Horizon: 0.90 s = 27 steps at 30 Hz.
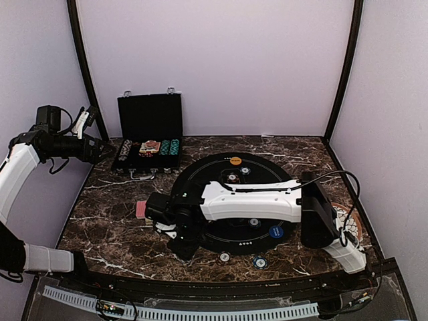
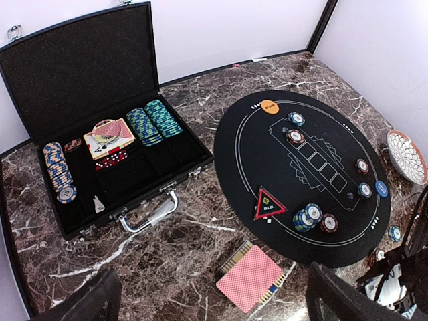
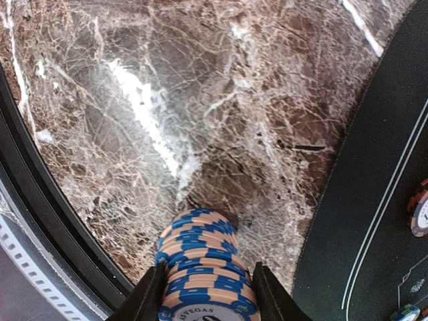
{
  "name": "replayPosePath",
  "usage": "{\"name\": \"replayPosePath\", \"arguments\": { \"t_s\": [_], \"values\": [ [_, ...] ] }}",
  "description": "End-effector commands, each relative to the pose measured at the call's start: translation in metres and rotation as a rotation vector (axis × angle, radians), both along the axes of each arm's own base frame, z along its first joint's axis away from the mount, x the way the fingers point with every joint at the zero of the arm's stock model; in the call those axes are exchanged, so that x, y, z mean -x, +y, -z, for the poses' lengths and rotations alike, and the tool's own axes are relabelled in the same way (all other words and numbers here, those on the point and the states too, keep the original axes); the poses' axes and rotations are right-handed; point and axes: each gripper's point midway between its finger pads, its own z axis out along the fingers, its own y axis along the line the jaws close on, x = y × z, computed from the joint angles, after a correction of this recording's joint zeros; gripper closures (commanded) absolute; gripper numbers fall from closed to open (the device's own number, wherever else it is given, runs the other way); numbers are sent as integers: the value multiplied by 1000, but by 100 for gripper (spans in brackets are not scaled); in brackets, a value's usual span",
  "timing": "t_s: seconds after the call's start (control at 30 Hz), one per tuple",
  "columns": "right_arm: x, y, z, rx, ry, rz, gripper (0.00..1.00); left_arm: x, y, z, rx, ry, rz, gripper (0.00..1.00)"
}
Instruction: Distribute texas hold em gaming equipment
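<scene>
the right gripper (image 3: 204, 294) is squeezing a stack of blue and orange striped poker chips (image 3: 200, 251) to share them out; the left gripper (image 1: 99, 146) is hanging wide open.

Bare brown marble tabletop (image 2: 194, 247) between open black chip case (image 2: 80, 67) and round black mat (image 2: 247, 154); blocked toward near edge by red-backed card deck (image 2: 251, 277).

"VEGAS" stands on the blue-orange chip stack (image 3: 204, 271).
</scene>
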Motion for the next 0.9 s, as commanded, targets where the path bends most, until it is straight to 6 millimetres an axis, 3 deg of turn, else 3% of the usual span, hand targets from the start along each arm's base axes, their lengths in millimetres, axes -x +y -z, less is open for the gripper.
{"name": "replayPosePath", "arguments": {
  "t_s": [0.0,0.3,0.43,0.53,0.7,0.87],
  "values": [
    [-5,6,-48,-83,-58,12,64,7,-2,-3,6,-6,12,1],
    [-25,5,-77,-134,-94,51,65,7,-2,-4,9,-7,15,1],
    [-48,-6,-89,-140,-135,107,67,7,-2,-4,11,-6,15,1],
    [-85,-29,-92,-121,-185,192,68,7,-2,-3,10,-2,14,1],
    [-168,-80,-100,-142,-238,382,69,7,-2,-1,13,2,15,1],
    [-244,-139,-84,-72,-299,531,70,7,-2,0,13,2,16,1]
  ]
}}
